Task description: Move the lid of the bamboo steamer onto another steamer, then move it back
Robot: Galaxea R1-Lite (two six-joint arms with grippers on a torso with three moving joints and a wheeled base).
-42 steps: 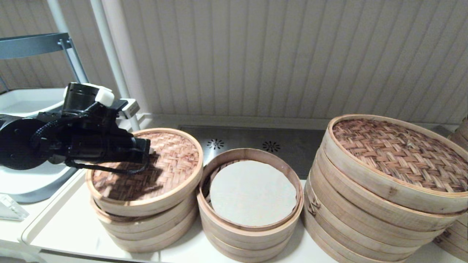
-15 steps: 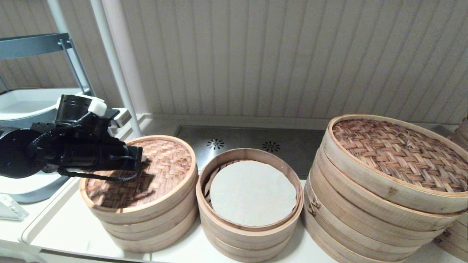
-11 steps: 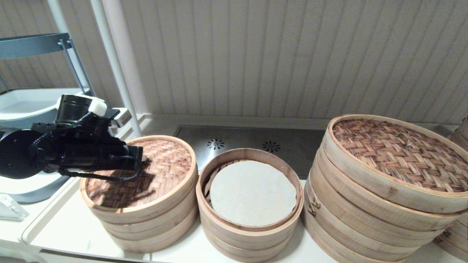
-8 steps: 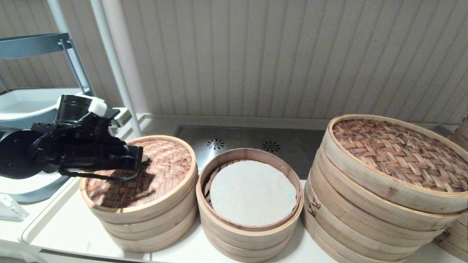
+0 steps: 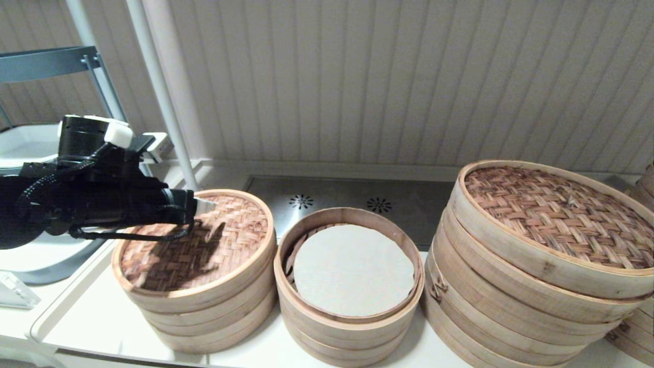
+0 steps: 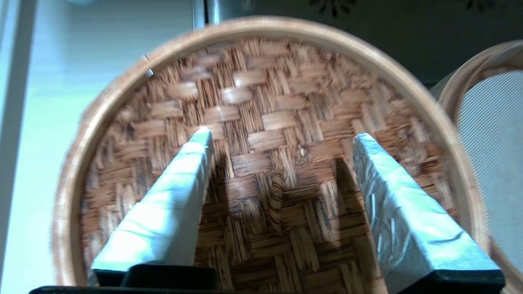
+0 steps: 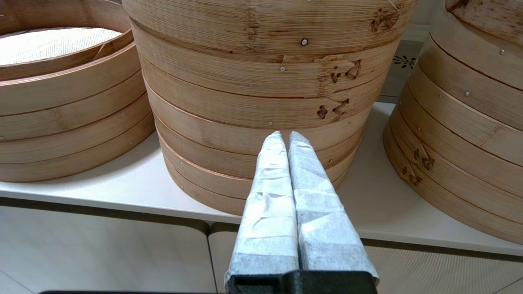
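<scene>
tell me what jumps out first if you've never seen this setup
The black left gripper, fingers spread, hangs over the bamboo steamer lid on the left stack. Beside it sits an open steamer with a pale paper liner, and a much bigger lidded stack fills the right.

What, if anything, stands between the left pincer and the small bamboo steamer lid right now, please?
Nothing visible does. The left pincer is open directly above the bamboo steamer lid, its fingers straddling the centre knot. The right pincer is shut, low before the large steamer stack.
</scene>
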